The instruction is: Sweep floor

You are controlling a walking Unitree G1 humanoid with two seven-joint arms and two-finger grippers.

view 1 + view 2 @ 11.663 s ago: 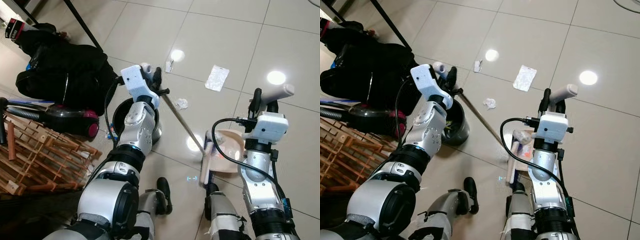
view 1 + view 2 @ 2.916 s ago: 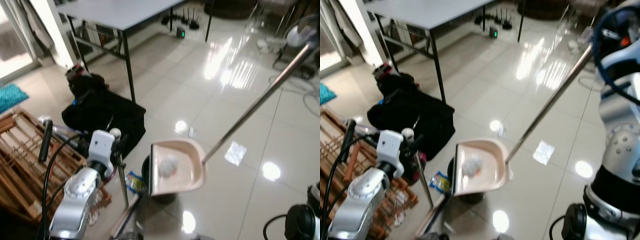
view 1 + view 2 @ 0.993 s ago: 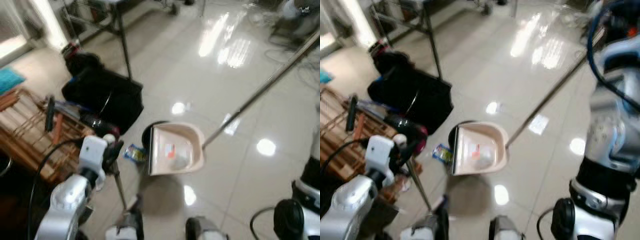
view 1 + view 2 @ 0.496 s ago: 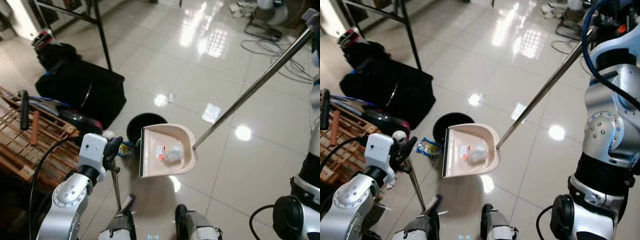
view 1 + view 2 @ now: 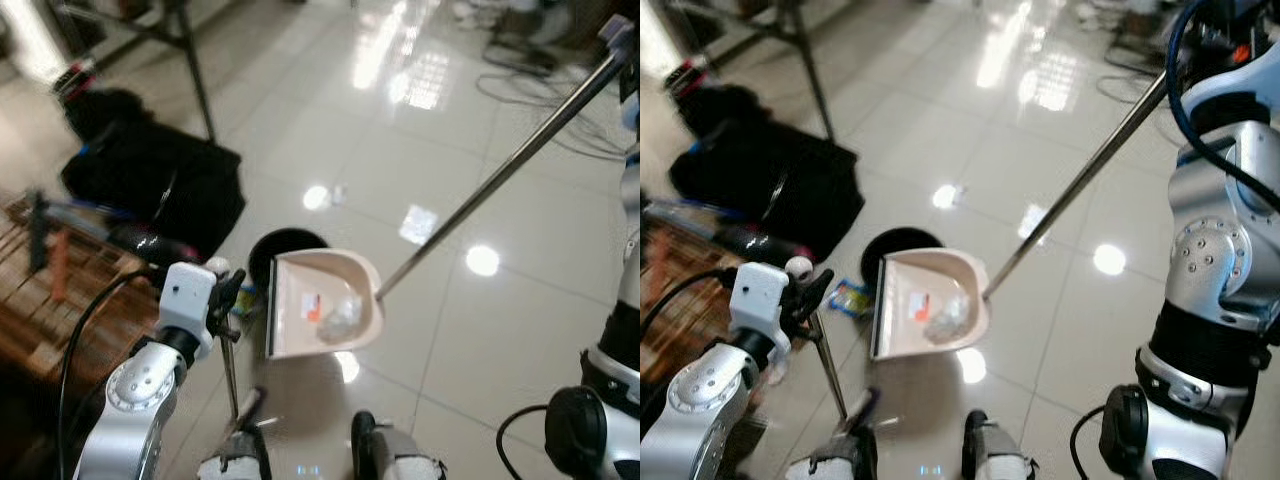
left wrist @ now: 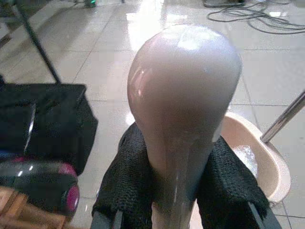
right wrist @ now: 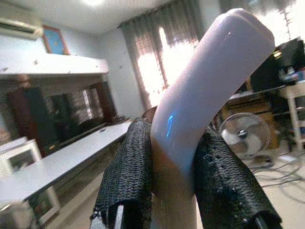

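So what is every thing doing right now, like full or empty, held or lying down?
Dustpan: lifted over the bin, crumpled rubbish inside.
Bin: standing on the floor, open top, partly hidden by the dustpan.
Broom handle: held upright by the left hand.
Dustpan handle: held by the right hand.
Black bag: lying on the floor.
Packet: lying on the floor beside the bin.
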